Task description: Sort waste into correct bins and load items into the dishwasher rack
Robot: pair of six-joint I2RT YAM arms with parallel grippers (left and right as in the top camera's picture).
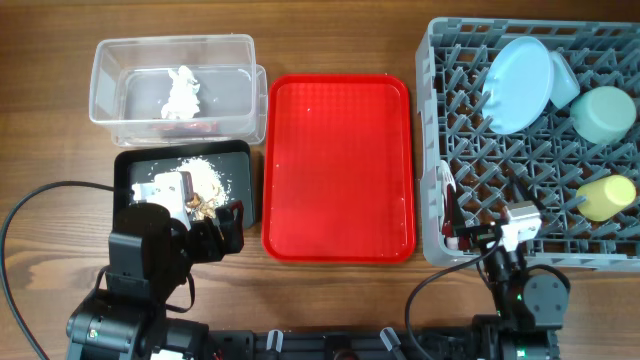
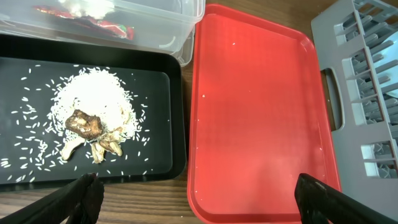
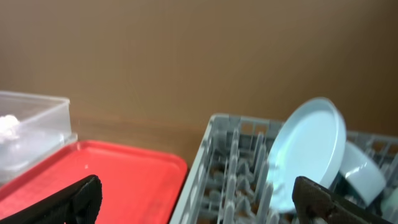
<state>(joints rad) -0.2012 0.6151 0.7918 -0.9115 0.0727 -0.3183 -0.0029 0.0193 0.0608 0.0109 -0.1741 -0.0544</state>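
Overhead shows the crumpled tissue (image 1: 183, 90) in the clear tub (image 1: 105, 80), food scraps (image 2: 87, 124) in the black tray (image 1: 130, 170), and the plate (image 1: 520, 85), blue bowl (image 1: 563, 80), green bowl (image 1: 604, 113) and yellow cup (image 1: 607, 197) in the grey rack (image 1: 480, 200), while the left hand (image 2: 198, 190) and right hand (image 3: 198, 193) both gape wide, empty.

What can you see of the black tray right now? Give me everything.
The black tray is shallow and rectangular with rounded corners, and looks like glossy plastic. It lies flat on the wooden table, its far edge tight against the clear tub, the red tray close on its right. Inside sit a mound of white rice, loose grains scattered around, and a brown food scrap with paler bits at the mound's near side. Nothing grips it.
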